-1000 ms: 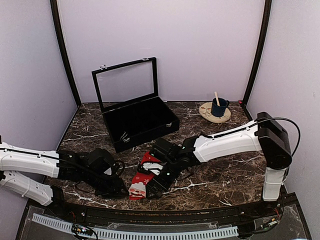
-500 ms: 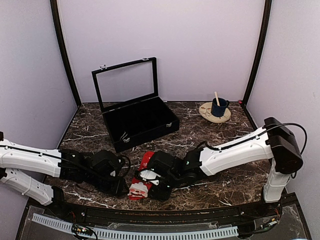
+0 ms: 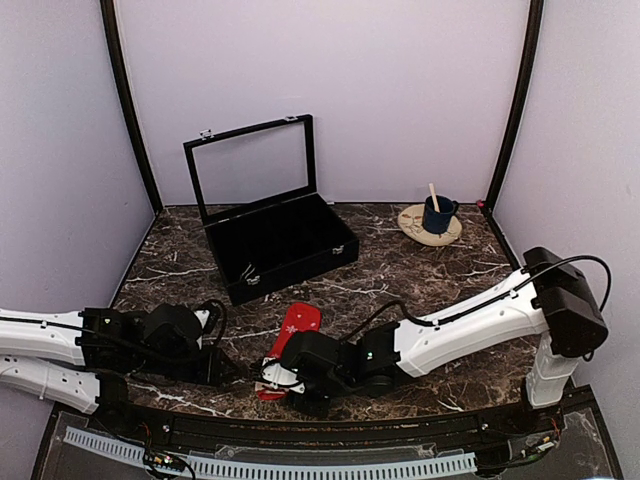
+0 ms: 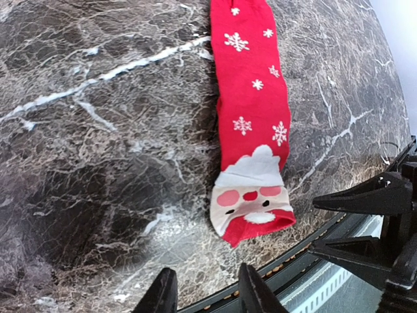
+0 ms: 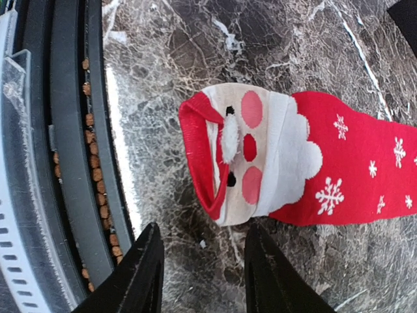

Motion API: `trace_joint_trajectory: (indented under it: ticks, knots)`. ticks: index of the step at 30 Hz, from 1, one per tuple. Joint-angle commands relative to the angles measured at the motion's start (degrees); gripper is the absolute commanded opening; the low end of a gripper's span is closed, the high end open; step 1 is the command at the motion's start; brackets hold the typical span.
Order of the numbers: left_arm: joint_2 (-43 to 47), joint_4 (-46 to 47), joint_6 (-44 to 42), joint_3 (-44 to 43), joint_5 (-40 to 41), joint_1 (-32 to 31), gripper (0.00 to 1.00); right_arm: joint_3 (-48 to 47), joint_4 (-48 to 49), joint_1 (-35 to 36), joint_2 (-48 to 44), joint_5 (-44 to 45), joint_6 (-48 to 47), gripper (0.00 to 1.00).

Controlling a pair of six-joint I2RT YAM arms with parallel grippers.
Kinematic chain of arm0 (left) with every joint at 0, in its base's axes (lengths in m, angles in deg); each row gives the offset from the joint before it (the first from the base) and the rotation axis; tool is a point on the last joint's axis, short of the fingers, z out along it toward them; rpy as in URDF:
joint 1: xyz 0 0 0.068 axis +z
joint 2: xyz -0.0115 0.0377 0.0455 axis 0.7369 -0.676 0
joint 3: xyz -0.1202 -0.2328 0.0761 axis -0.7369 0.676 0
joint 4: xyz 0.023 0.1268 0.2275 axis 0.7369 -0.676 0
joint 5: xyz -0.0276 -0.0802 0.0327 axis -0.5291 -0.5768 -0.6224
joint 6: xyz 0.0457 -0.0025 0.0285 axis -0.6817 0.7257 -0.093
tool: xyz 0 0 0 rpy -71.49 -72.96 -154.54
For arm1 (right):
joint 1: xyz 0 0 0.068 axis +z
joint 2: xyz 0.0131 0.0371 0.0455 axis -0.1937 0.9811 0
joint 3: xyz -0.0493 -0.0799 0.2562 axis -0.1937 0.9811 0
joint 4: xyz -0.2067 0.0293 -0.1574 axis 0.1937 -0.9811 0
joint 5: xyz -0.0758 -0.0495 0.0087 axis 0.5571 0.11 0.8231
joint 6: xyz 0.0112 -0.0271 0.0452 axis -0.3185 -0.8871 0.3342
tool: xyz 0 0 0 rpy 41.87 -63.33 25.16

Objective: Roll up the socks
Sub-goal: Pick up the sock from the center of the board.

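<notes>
The tabletop (image 3: 420, 270) is dark marble, with an open black case (image 3: 275, 240) at the back left, well away from the work. The socks (image 4: 251, 117) lie near the front edge, stretched out flat in one long red strip. The Santa-face end points to the rim and the snowflake end runs back toward the case. I can't tell whether two are stacked or there is only one.

I'd say no rolling is done: only the tip of the Santa end is turned up and folded over, so the whole job is left. It looks like the step before it, the arms getting into place at the near end.

The right tool (image 5: 205, 235) hangs just short of the Santa end, its fingers partly apart with nothing between them. The left tool (image 4: 205, 274) sits low beside that same end, a little off from it, with a narrower gap, and it also holds nothing.
</notes>
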Motion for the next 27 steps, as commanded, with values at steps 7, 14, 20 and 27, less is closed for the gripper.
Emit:
trace_joint_trajectory:
  ticks: [7,14,20,27]
  knots:
    - [1.2,-3.0,2.1,1.0,2.4,-0.3,0.34,-3.6,3.1,0.4,5.6,3.0,-5.4,0.33]
    - [1.4,-2.7,2.7,1.8,2.2,-0.3,0.34,-5.1,3.4,0.4,7.2,3.0,-7.4,0.23]
    - [1.4,-2.5,3.0,2.2,2.5,-0.3,0.34,-4.6,2.7,0.3,7.4,1.9,-7.4,0.03]
    - [0.0,-0.6,1.6,2.0,2.1,-0.3,0.34,-3.7,0.1,-0.9,6.0,-2.4,-1.7,0.00]
